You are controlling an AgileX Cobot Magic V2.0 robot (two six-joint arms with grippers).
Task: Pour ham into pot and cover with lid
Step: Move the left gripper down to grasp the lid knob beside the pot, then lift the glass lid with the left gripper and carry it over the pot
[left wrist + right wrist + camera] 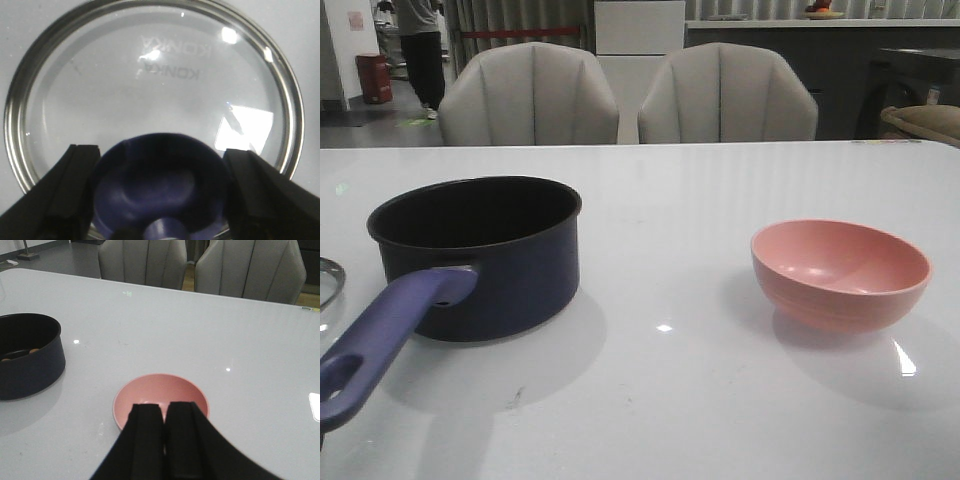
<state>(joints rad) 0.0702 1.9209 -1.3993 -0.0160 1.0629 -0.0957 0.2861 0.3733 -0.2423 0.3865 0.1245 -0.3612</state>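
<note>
Front camera faces low across table [670, 400]; right wrist shares pot [485, 250] and bowl [840, 272]; left wrist looks close onto lid [150, 85]

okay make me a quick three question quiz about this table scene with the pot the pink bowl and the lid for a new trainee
1. True or false: the pink bowl is empty.
2. Which hand grips the lid's knob? A) left hand B) right hand
3. Fill in: in the right wrist view, a few orange chunks of ham lie inside the ____.

Key:
1. True.
2. A; its fingers are closed on the knob, with the lid lying on the table.
3. pot.
</note>
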